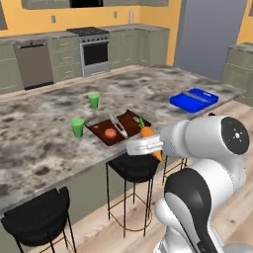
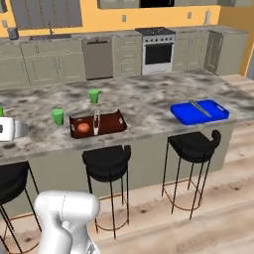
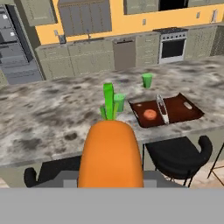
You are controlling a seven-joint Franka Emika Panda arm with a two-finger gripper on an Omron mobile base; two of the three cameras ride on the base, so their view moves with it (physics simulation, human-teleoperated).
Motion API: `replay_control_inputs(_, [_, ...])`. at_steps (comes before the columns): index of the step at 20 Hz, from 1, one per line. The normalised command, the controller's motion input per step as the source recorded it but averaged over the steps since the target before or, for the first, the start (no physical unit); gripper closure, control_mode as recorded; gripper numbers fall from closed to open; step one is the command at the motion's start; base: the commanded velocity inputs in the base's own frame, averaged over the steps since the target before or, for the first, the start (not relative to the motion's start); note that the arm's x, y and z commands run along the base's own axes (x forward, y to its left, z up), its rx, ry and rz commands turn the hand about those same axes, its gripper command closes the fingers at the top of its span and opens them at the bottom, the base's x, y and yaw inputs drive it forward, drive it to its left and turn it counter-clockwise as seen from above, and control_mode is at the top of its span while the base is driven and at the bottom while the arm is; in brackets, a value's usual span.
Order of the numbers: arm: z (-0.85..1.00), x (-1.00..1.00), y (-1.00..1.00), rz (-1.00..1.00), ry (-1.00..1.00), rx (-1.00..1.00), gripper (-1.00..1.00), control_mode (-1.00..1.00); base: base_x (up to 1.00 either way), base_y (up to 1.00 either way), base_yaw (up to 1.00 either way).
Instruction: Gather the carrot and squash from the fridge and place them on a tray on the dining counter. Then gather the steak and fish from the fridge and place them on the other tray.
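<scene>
Hand view put the carrot (image 3: 111, 154) right in front of you: it sat between the gripper (image 3: 111, 183) jaws, orange body toward the camera, green top pointing at the counter (image 3: 52, 113). You had the jaws closed narrowly on it, holding it off the counter, out over the near edge.

Left base view showed you the same grip from the side. The gripper (image 1: 154, 146) hung just off the near edge of the counter (image 1: 44, 143), above a black stool (image 1: 133, 168), with the carrot (image 1: 150, 140) poking out orange past the white hand.

You had a brown tray (image 1: 118, 128) close to the near edge, just beyond the carrot. On it lay a round orange thing (image 1: 110, 133) toward its left end and a grey, long item (image 1: 118, 126) across the middle; you could not tell from these frames what either was. Two green cups (image 1: 77, 127) stood left of that tray, one near its corner and the other (image 1: 94, 100) further in toward the middle of the counter.

A blue tray (image 1: 194, 99) sat at the right end, well apart from the brown one, with a grey strip-like item (image 1: 196, 97) lying in it.

Right base view gave you the brown tray (image 2: 106, 130) at the near edge above a stool (image 2: 107, 161), and the blue tray (image 2: 218, 115) above another stool (image 2: 194, 145)
</scene>
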Motion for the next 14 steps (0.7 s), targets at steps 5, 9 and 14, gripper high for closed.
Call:
replay_control_inputs(5, [0.0,0.0,0.0,0.0,0.0,0.0,1.0,1.0,0.27,-0.65,0.37])
replay_control_inputs(9, [0.0,0.0,0.0,0.0,0.0,0.0,1.0,1.0,0.22,-0.85,0.28])
replay_control_inputs(14, [0.0,0.0,0.0,0.0,0.0,0.0,1.0,1.0,0.45,-0.68,0.31])
